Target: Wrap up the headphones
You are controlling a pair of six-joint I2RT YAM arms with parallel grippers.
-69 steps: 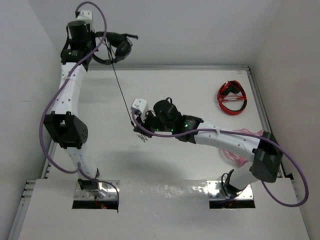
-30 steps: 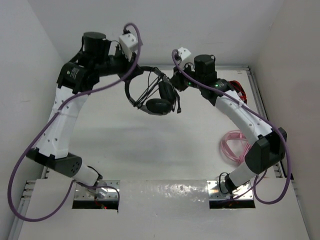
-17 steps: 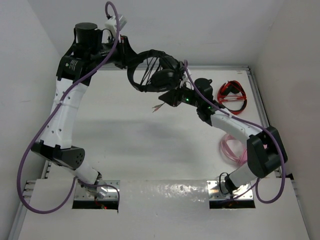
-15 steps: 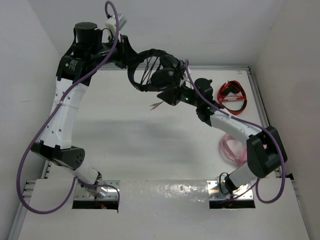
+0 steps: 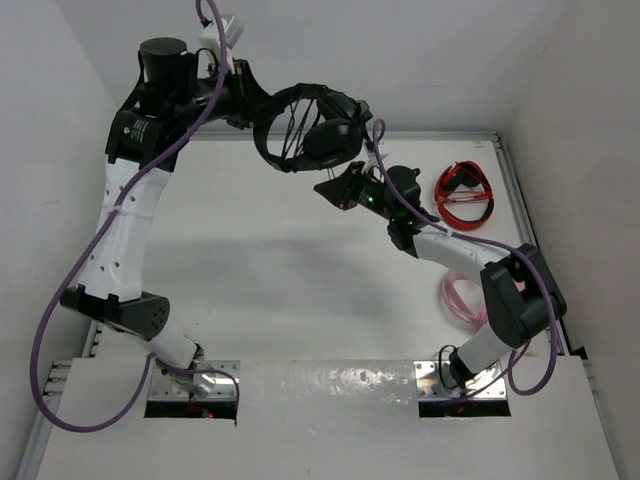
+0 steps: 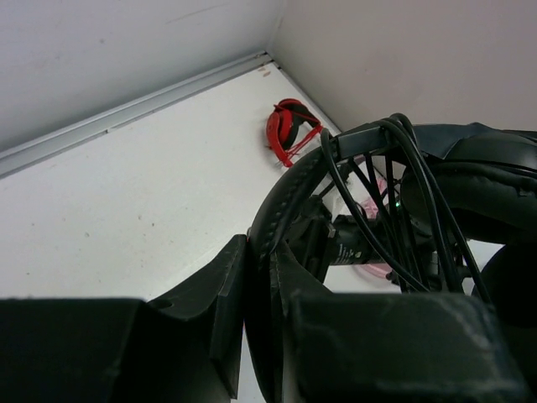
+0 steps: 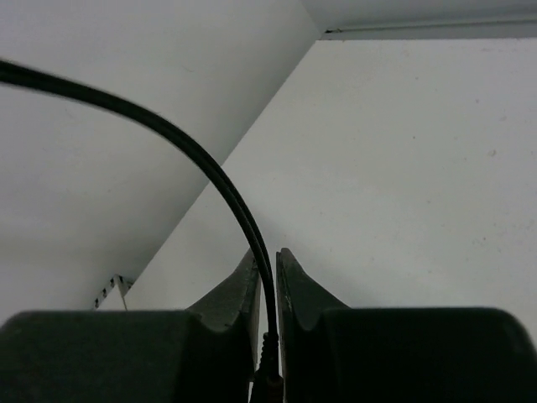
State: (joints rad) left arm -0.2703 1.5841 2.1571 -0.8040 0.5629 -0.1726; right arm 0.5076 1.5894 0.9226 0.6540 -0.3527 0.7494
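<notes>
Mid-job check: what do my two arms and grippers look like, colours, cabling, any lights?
Both the left arm and right arm have white link shells with black joint housings. A purple cable loops loosely along each. The left gripper and right gripper have black, wedge-shaped fingers. Green lights glow near the right wrist.

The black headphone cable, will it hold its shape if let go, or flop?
Probably floppy: the cable bends in a soft arc up from the right gripper. It looks thin and light, so it would likely sag. The loops across the headphones may loosen without tension.
</notes>
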